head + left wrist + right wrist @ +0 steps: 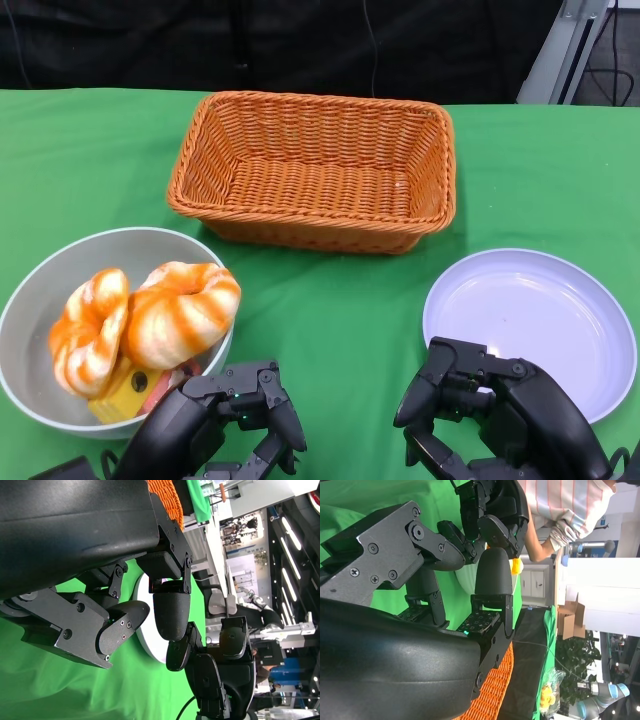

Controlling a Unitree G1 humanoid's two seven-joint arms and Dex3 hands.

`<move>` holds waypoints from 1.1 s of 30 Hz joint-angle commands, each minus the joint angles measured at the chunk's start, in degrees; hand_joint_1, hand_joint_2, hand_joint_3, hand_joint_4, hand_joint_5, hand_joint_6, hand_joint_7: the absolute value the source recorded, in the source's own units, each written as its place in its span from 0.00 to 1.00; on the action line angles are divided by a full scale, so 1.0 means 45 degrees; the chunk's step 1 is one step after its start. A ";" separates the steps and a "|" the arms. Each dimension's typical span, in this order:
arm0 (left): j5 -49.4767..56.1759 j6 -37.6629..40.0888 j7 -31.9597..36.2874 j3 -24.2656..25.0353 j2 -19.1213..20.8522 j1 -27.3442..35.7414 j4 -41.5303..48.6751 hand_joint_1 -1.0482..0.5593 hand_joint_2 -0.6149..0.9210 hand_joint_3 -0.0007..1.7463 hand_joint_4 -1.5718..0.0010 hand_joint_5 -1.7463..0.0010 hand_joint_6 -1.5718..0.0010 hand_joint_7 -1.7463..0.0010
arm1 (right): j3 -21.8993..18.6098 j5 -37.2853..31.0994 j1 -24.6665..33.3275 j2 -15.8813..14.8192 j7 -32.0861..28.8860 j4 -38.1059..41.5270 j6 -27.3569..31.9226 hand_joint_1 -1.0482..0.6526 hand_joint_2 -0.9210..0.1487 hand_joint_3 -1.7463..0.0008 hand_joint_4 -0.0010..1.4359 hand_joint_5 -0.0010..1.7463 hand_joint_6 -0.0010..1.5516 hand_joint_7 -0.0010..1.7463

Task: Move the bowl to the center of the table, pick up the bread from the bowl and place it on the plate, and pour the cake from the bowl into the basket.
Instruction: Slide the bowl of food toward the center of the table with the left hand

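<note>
Judging bowl (40, 290) rigid, smooth, slippery: grip rim just beyond left hand (225, 420). Bread (180, 310) soft, light. Both hands empty, fingers apart; right hand (490, 415) beside plate (560, 310).

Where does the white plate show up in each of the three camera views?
Head view: the white plate sits lower right on the green cloth, just beyond the right robot hand.
Left wrist view: a white curve of it shows between that hand's black fingers.
Right wrist view: I cannot make it out; the robot hand fills much of the frame.
Shared landmark: the orange wicker basket, seen at an edge of both wrist views.
</note>
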 commanded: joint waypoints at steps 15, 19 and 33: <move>0.0220 -0.0369 0.0387 0.0189 -0.0103 0.0050 0.0200 0.65 0.80 0.60 0.54 0.10 0.53 0.27 | -0.0037 -0.0115 0.0011 -0.0171 0.0227 0.0406 -0.0716 0.60 0.39 0.39 0.47 0.90 0.45 0.71; 0.0219 -0.0462 0.0367 0.0195 -0.0118 0.0011 0.0311 0.65 0.80 0.61 0.54 0.10 0.53 0.27 | -0.0027 -0.0150 0.0031 -0.0160 0.0179 0.0357 -0.0653 0.60 0.39 0.39 0.47 0.90 0.46 0.71; -0.0259 -0.0227 0.0267 0.0232 -0.0091 0.0007 -0.0236 0.62 0.82 0.56 0.55 0.09 0.54 0.27 | 0.0006 -0.0259 -0.0052 -0.0077 0.0120 0.0512 -0.0809 0.60 0.39 0.40 0.47 0.90 0.46 0.71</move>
